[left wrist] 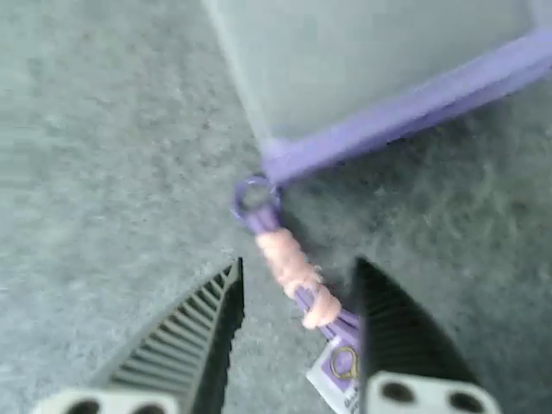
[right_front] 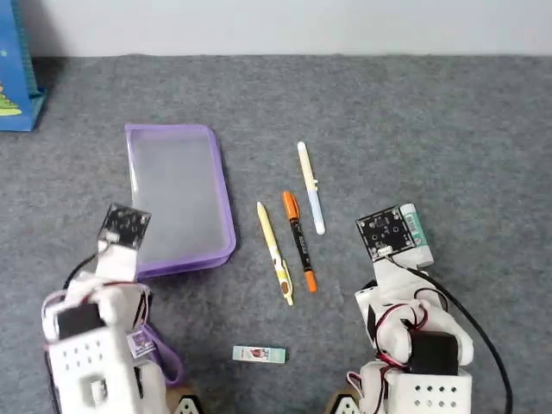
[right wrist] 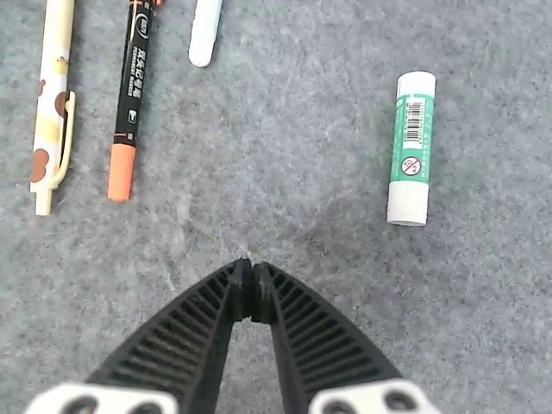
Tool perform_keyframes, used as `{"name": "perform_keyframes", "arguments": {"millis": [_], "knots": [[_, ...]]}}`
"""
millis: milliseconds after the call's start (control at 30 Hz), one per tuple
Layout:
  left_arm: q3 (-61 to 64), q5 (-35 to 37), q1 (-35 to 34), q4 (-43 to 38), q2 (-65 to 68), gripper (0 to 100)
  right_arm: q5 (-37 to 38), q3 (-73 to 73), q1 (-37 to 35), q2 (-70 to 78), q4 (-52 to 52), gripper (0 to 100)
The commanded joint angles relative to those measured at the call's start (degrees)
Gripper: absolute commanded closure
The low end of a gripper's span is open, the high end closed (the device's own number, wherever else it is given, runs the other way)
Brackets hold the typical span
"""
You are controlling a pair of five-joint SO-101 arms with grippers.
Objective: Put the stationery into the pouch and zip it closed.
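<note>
The pouch (right_front: 177,198) lies on the left of the desk (right_front: 388,112). Right of it, side by side, lie a pen (right_front: 274,252), then a marker (right_front: 298,240), then a second pen (right_front: 310,187) set farther back. The glue stick (right_front: 417,235) lies well right of them. An eraser (right_front: 259,354) lies nearest, between the two arms. The zipper pull (left wrist: 289,259) trails from the pouch's near left corner, between the left gripper's (left wrist: 297,266) fingers.

A grey felt-like cover (right_front: 414,112) spreads over the table; at its far left, near the back edge, stands a blue box (right_front: 15,82) with green and yellow print, cut off by the frame; behind runs a pale wall (right_front: 285,26)
</note>
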Motion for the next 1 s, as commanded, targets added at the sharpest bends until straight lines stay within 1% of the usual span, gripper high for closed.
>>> {"name": "perform_keyframes", "arguments": {"millis": [0, 167, 300, 400, 467, 533, 633, 667, 833, 967], "knots": [[-8.7, -0.7, 0.7, -3.3, 13.4, 75, 0.5, -2.7, 0.7, 0.0, 0.5, 98.6], [-12.6, -0.7, 1.1, -7.6, 25.6, 75, 0.5, -1.8, 0.7, 0.0, 0.4, 98.6], [-13.1, -0.6, 0.7, -12.0, 33.6, 76, 0.5, -1.2, 0.7, -0.1, 0.1, 98.6], [-13.5, 1.9, 0.8, -14.7, 38.6, 76, 0.5, -1.1, 0.7, -0.1, 0.1, 98.6], [-15.4, 3.6, 1.0, -14.4, 41.0, 78, 0.5, -1.1, 0.7, -0.1, 0.1, 98.6], [-16.7, 3.7, 1.8, -14.3, 42.7, 84, 0.5, -1.1, 0.7, -0.1, 0.1, 98.6], [-16.6, 3.7, 6.2, -14.2, 44.5, 98, 0.5, -1.1, 0.7, -0.3, 0.1, 98.6], [-16.6, 3.7, 7.8, -13.4, 44.8, 99, 0.5, -1.1, 0.7, -0.4, 0.1, 98.6], [-18.2, 4.2, 16.6, -6.4, 42.8, 99, 0.5, -1.1, 0.7, -0.6, 0.2, 98.6], [-21.8, 11.3, 21.6, -3.1, 37.6, 99, 0.5, -1.1, 0.7, -0.6, 0.2, 98.6]]}}
